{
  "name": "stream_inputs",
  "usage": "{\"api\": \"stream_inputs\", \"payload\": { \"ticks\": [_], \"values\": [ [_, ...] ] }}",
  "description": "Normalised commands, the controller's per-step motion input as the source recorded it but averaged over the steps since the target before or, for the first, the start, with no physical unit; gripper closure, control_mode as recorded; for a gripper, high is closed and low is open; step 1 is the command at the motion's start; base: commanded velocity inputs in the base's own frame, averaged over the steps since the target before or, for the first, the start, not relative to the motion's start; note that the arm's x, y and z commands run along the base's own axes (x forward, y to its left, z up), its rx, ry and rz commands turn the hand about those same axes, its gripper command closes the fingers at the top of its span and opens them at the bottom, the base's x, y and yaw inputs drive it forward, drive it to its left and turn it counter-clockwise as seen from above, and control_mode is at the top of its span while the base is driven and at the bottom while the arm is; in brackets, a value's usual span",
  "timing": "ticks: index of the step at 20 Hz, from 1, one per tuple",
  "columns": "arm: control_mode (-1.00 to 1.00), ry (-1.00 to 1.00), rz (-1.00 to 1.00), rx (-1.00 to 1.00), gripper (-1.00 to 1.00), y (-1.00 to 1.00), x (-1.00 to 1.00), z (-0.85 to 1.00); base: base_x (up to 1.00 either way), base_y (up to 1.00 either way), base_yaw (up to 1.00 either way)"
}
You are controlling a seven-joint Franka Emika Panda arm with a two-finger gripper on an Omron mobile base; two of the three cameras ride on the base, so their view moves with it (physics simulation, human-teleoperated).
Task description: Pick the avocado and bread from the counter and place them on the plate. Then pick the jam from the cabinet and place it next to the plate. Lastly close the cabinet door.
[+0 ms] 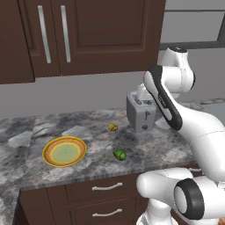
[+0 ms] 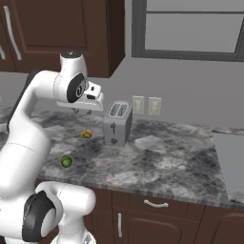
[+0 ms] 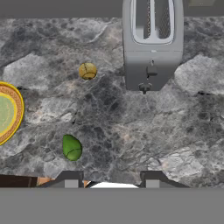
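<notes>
The dark green avocado lies on the grey marbled counter near its front edge. The golden-brown bread sits further back, left of a toaster. The plate, with an orange-yellow rim and nothing on it, lies to the left of both. My gripper hovers well above the counter, pointing down, open, with nothing between its fingers. The avocado is below it and slightly to its left. The cabinet hangs above; the jam is out of view.
A silver two-slot toaster stands at the back of the counter, right of the bread. Two silver bar handles mark the cabinet doors. A window and wall sockets are to the right.
</notes>
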Motion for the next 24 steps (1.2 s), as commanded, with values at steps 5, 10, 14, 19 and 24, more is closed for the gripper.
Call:
{"api": "stream_inputs", "payload": {
  "ticks": [5,10,14,19,24],
  "values": [
    [-1.00,0.00,0.03,-0.01,-1.00,0.00,-0.15,-0.06,0.00,0.00,0.00],
    [-1.00,0.01,0.05,0.00,-1.00,0.07,-0.28,-0.13,0.00,0.00,0.00],
    [-1.00,0.00,0.13,0.00,-1.00,0.27,-0.19,-0.15,0.00,0.00,0.00],
    [-1.00,0.04,0.13,0.00,-1.00,0.37,-0.16,-0.11,0.00,0.00,0.00],
    [-1.00,0.09,0.14,0.00,-1.00,0.36,-0.15,-0.14,0.00,0.00,0.00]
  ]
}}
